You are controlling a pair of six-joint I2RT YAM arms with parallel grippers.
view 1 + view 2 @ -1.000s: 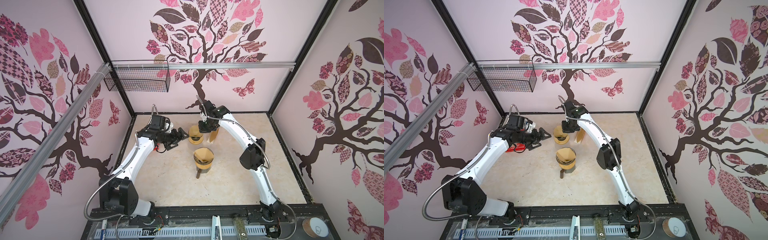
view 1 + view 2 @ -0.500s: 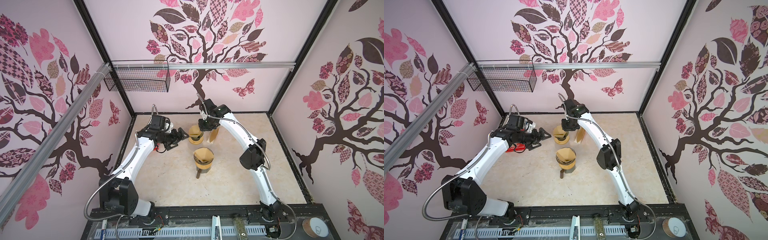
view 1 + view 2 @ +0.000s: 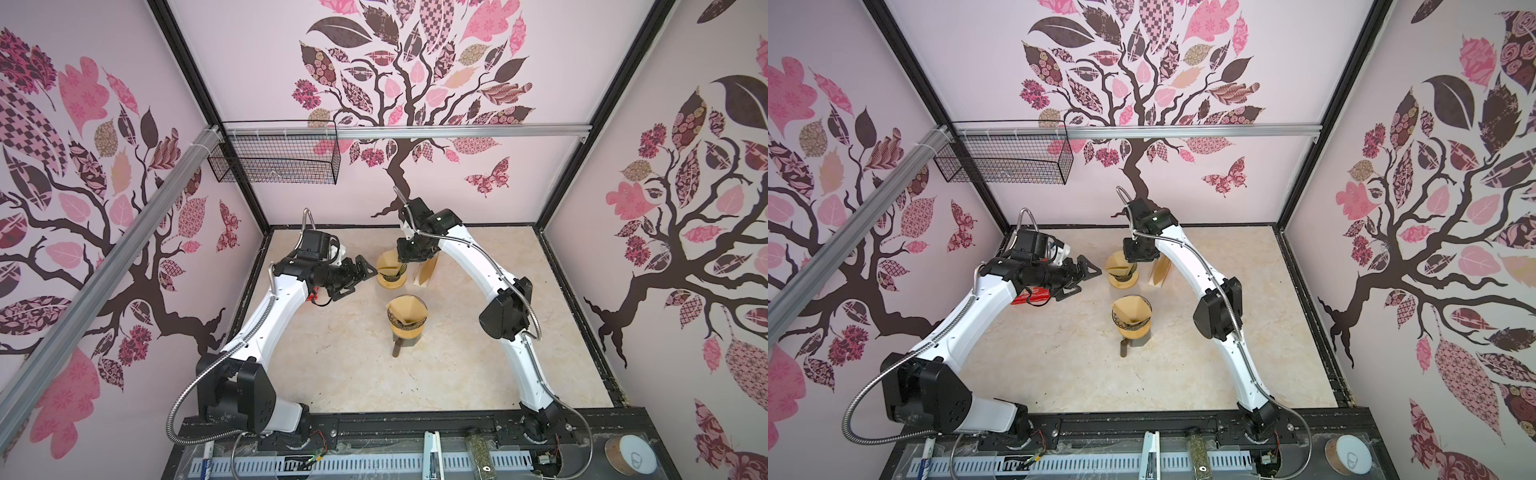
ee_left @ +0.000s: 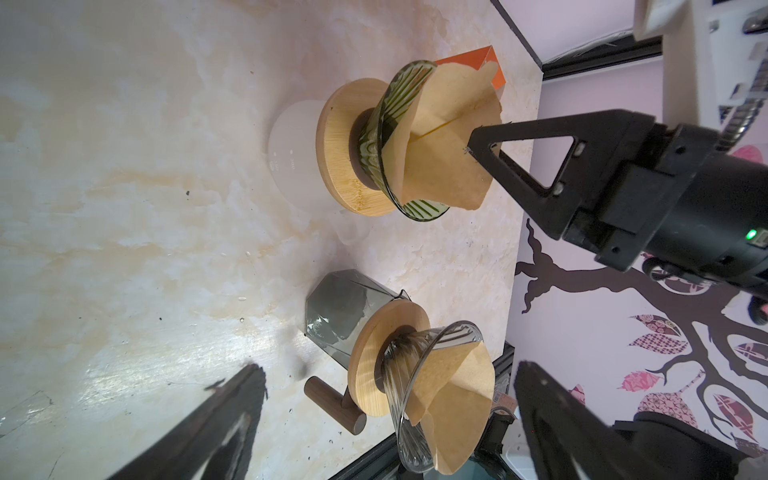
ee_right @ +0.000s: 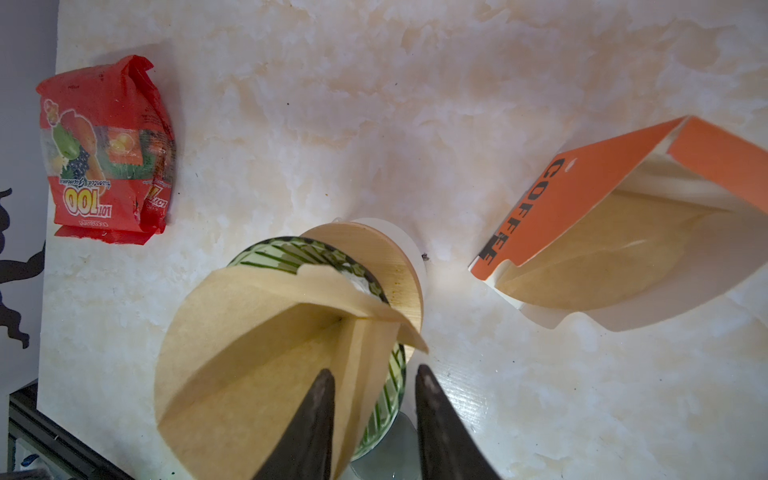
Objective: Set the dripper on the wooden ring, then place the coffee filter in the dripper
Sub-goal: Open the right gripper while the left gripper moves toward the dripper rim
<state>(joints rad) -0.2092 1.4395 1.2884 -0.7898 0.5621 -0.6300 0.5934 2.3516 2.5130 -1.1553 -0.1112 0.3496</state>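
Your right gripper (image 5: 374, 370) has just let go. Its fingers (image 5: 309, 419), pinched together a moment ago, now stand partly apart, and only the folded seam of the coffee filter (image 5: 249, 332) runs up between them. The paper lies close against one finger and well clear of the other, so I judge nothing is clamped any more.

That leaves the filter resting on its own in the green dripper (image 5: 286, 253), just ahead of and below the fingertips. The placing looks as good as done; you still have to draw the fingers off without dragging the paper.

The filter is a brown paper cone, half spread and standing well above the glass rim. One flap folds over beyond the fingertips, and its wall is not pressed flat to the ribs.

Your left gripper (image 3: 362, 282) is spread wide and empty, near the dripper.
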